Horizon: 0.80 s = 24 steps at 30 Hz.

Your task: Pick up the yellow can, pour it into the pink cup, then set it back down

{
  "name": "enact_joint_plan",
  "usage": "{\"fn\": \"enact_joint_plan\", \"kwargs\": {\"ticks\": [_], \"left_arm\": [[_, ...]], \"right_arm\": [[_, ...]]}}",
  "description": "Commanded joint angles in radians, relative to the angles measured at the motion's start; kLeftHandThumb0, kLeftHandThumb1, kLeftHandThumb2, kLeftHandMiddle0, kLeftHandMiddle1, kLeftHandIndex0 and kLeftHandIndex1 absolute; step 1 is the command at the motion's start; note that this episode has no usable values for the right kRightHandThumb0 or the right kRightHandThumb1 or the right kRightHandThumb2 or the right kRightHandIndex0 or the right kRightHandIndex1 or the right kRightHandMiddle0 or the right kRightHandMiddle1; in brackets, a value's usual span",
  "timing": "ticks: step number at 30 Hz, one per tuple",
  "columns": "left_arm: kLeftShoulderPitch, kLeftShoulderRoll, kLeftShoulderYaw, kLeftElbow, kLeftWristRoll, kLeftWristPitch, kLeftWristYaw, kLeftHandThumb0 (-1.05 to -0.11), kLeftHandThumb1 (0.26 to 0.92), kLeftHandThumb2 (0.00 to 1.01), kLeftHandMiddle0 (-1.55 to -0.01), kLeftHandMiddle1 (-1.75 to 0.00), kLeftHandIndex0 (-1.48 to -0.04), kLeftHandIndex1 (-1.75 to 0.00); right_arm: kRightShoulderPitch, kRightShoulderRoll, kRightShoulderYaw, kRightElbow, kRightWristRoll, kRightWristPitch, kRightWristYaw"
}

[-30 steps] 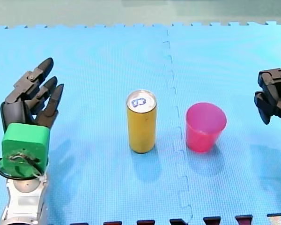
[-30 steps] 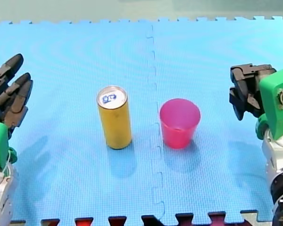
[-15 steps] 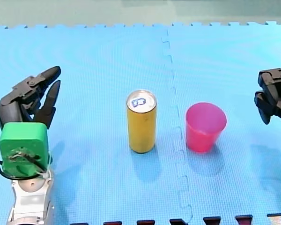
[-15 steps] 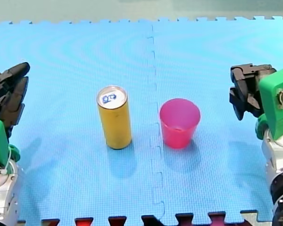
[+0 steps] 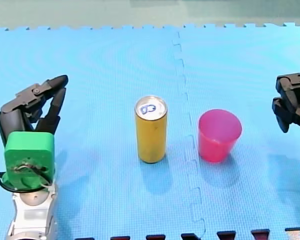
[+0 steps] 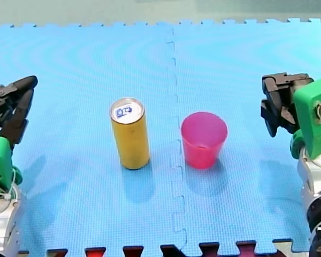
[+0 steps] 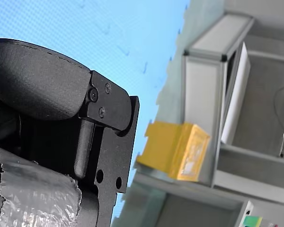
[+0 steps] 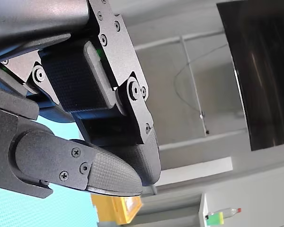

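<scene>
Observe that the work surface is a blue foam mat built from interlocking tiles. A toothed seam runs from the far edge toward the robot and passes between the two task items. Beyond the mat's notched far edge you see a strip of grey-green floor.

Locate the yellow can standing upright near the middle of the mat, just left of the seam, pull-tab end facing up. Locate the pink cup upright just right of the seam, mouth up, near the can but not touching it.

Check the left robot hand at the mat's left side, well apart from the can: its fingers are straight rather than curled, and it grasps nothing. Check the right robot hand at the mat's right side, clear of the cup: its fingers are curled inward around nothing. A green housing sits behind the left robot hand at the wrist.

In the first wrist view, note a yellow box beside a grey cabinet frame past the mat's edge. In the second wrist view, note a dark panel on a grey wall.
</scene>
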Motion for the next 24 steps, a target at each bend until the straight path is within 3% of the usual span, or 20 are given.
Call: {"fn": "enact_joint_plan", "kwargs": {"ticks": [1,13,15,17,19,21,24], "left_arm": [[-0.001,0.008,-0.003,0.001,0.010,0.001,0.006,-0.478,0.838,0.00,-0.65,0.00,-1.24,0.00],[-0.005,0.011,-0.001,0.007,0.010,0.004,0.014,-0.480,0.843,0.00,-0.63,0.00,-1.23,0.00],[-0.007,0.003,0.007,0.008,-0.014,-0.004,0.002,-0.536,0.858,0.01,-0.57,0.00,-1.06,0.00],[-0.007,-0.002,0.009,0.008,-0.026,-0.008,-0.005,-0.728,0.905,0.02,-0.48,0.00,-0.77,0.00],[-0.007,-0.002,0.008,0.005,-0.026,-0.007,-0.006,-0.793,0.916,0.02,-0.47,-0.01,-0.62,0.00],[-0.009,-0.002,0.008,0.004,-0.026,-0.007,-0.004,-0.806,0.903,0.01,-0.50,-0.02,-0.58,-0.01],[-0.012,-0.005,0.012,0.003,-0.031,-0.009,-0.002,-0.732,0.838,0.00,-0.52,-0.02,-0.60,-0.02]], "right_arm": [[0.002,-0.005,-0.001,-0.001,0.002,-0.003,0.002],[0.000,-0.003,-0.001,-0.001,0.003,-0.001,0.003],[0.001,-0.002,-0.001,-0.001,0.002,-0.002,0.002],[0.001,-0.001,-0.001,-0.001,0.002,-0.002,0.001],[0.000,0.000,0.000,-0.002,0.002,-0.002,0.000],[-0.001,0.001,0.000,-0.002,0.003,0.000,0.000],[-0.001,0.001,0.000,-0.001,0.003,0.001,0.001]]}}
